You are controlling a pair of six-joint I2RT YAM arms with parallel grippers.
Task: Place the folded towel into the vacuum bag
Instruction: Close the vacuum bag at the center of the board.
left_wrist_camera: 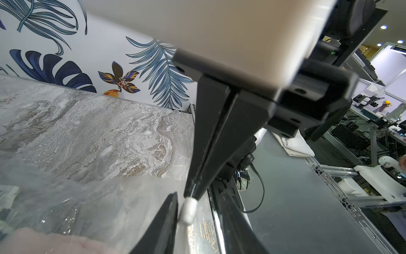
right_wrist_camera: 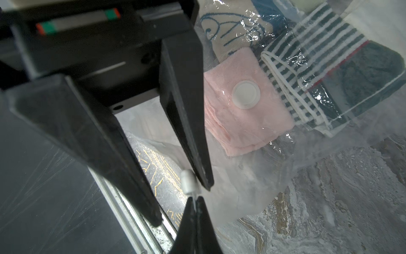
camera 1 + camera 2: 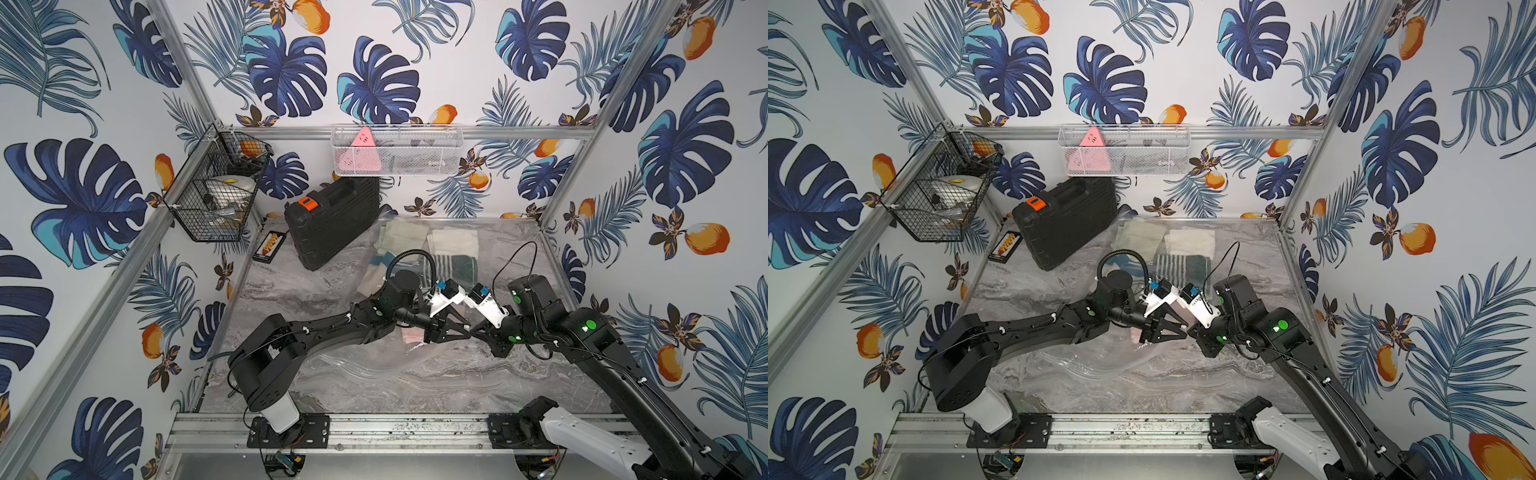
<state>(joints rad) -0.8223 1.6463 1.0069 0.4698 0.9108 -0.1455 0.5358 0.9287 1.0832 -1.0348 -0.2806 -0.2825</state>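
Status: the folded towel (image 2: 252, 125) lies inside the vacuum bag (image 2: 252, 176), under its round valve (image 2: 246, 94), at the centre of the desk (image 3: 457, 386). Insertion appears complete. The right gripper (image 1: 191, 194) is clamped shut on the bag's mouth edge beside a white clip (image 2: 188, 182). The left gripper (image 2: 182, 205) straddles that clip, jaws parted, gripping nothing. Probable next move: close the left jaws squarely on the clip, with the edge held taut.

The left gripper (image 1: 198, 198) stands open around a white slider (image 1: 188, 209). The right gripper (image 1: 191, 193) pinches the bag (image 1: 66, 193) edge there. A pink towel (image 1: 55, 242) shows through the plastic.
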